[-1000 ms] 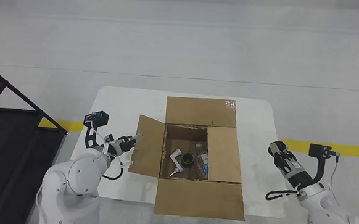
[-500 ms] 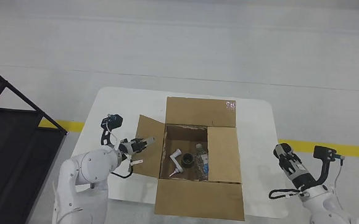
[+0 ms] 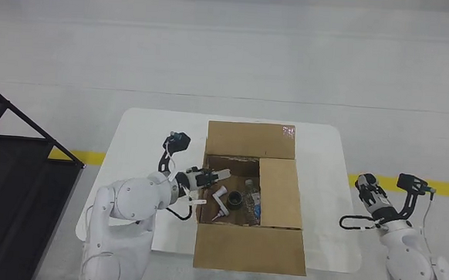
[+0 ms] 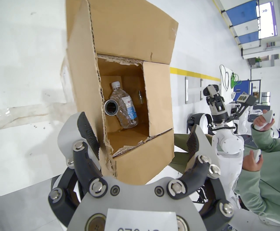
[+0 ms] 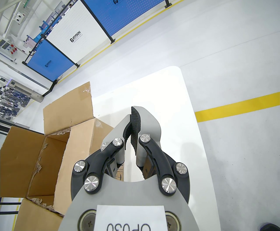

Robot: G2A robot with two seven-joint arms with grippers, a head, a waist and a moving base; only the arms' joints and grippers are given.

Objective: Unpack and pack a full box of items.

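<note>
An open cardboard box stands in the middle of the white table. On its floor lie a clear water bottle, a dark round tube and a white angled piece. My left gripper is open at the box's left side. In the left wrist view the upright left flap stands between its fingers, with the bottle and tube beyond. My right gripper is shut on nothing, off the table's right edge, well apart from the box.
A black rack stands left of the table. The box's far flap and near flap lie spread flat. Bare table lies to the right of the box. A yellow floor line runs behind the right arm.
My left arm has swung right from the table's left part to the box, and the left flap now stands up instead of lying spread. My right arm has drawn back to the right.
</note>
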